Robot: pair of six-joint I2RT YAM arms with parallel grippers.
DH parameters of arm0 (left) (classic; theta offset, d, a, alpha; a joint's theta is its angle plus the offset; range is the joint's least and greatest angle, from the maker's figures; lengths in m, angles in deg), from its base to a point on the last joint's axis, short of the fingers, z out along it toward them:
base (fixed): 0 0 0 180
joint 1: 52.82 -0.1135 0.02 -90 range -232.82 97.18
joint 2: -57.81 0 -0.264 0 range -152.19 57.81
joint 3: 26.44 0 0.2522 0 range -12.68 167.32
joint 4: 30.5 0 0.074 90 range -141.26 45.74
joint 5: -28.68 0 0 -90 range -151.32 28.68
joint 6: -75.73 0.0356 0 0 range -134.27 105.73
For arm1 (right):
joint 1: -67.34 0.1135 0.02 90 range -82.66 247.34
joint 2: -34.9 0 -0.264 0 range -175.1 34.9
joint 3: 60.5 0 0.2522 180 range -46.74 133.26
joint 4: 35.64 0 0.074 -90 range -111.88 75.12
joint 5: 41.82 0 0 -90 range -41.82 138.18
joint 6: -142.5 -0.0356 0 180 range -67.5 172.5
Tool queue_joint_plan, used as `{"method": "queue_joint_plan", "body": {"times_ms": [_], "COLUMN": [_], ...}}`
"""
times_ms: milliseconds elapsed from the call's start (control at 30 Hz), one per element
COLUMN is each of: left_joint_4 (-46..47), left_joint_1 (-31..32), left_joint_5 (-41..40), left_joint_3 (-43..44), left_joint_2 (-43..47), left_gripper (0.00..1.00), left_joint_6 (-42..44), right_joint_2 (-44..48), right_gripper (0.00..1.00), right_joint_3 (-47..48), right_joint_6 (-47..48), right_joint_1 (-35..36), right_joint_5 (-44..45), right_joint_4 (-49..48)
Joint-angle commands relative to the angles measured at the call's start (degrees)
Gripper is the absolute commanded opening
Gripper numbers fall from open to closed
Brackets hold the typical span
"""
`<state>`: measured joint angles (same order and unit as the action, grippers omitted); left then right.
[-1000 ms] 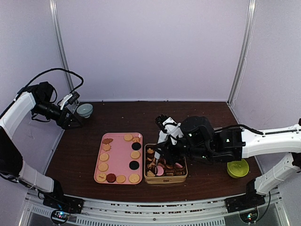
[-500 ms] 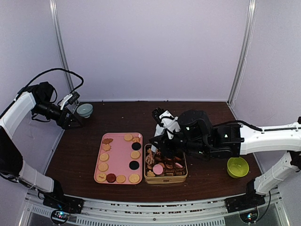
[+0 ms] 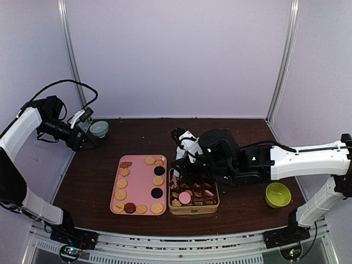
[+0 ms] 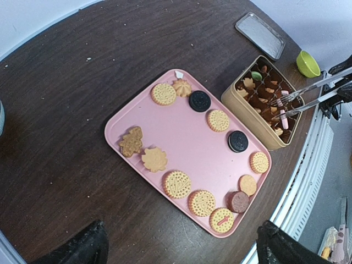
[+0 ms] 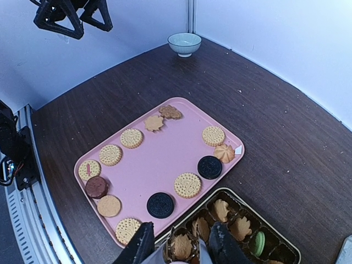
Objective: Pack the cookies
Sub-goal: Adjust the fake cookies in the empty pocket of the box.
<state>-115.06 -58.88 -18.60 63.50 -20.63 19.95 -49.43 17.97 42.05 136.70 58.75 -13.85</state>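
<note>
Tongs [image 4: 311,94] in right gripper [image 5: 181,248], tips slightly apart over tin [image 4: 246,122]; can't tell if pinching anything. Left gripper [image 4: 181,248] spread wide, empty, far from pink tray [image 4: 181,140] of cookies [image 4: 177,183].

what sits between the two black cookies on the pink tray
One round tan cookie, in line between the upper black cookie and the lower black cookie on the pink tray. The left wrist view shows it best.

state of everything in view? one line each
tin: open, partly filled
lid: off, lying flat
tongs: tips apart, over tin
right gripper: shut on tongs
left gripper: open, empty
cookies: some on pink tray, some in tin
green bowl: upright, empty
pale bowl: upright, empty
</note>
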Motion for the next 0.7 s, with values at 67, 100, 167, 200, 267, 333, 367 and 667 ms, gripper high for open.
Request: {"method": "queue_joint_plan", "body": {"times_ms": [67, 100, 167, 200, 267, 333, 367, 667], "left_joint_4": [-0.34, -0.38, -0.27, -0.18, -0.21, -0.22, -0.21, -0.22], "left_joint_1": [-0.56, -0.59, -0.60, -0.59, -0.59, -0.54, -0.61, -0.58], "left_joint_5": [1.88, 1.97, 2.00, 2.06, 2.17, 2.34, 2.37, 2.46], "left_joint_3": [-0.15, -0.16, -0.16, -0.16, -0.11, -0.07, -0.07, 0.02], "left_joint_2": [0.65, 0.57, 0.52, 0.44, 0.31, 0.34, 0.26, 0.34], "left_gripper": [0.96, 0.96, 0.96, 0.96, 0.96, 0.96, 0.96, 0.96], "left_joint_6": [0.94, 0.99, 0.97, 0.94, 0.94, 0.85, 0.85, 0.77], "right_joint_2": [3.20, 3.85, 5.03, 5.51, 6.36, 7.12, 7.47, 8.96], "right_gripper": [0.32, 0.32, 0.31, 0.31, 0.31, 0.31, 0.31, 0.31], "right_joint_3": [-2.87, -3.44, -4.29, -4.66, -5.13, -5.41, -5.51, -5.35], "right_joint_6": [-1.04, -1.25, -1.76, -1.95, -2.25, -2.41, -2.51, -2.84], "right_joint_1": [-0.27, -0.18, -0.13, -0.01, 0.15, 0.40, 0.57, 0.95], "right_joint_5": [0.01, -0.03, -0.18, -0.13, -0.13, 0.00, 0.10, 0.78], "right_joint_4": [-1.26, -1.09, -0.65, -0.35, 0.37, 1.14, 1.42, 2.24]}}
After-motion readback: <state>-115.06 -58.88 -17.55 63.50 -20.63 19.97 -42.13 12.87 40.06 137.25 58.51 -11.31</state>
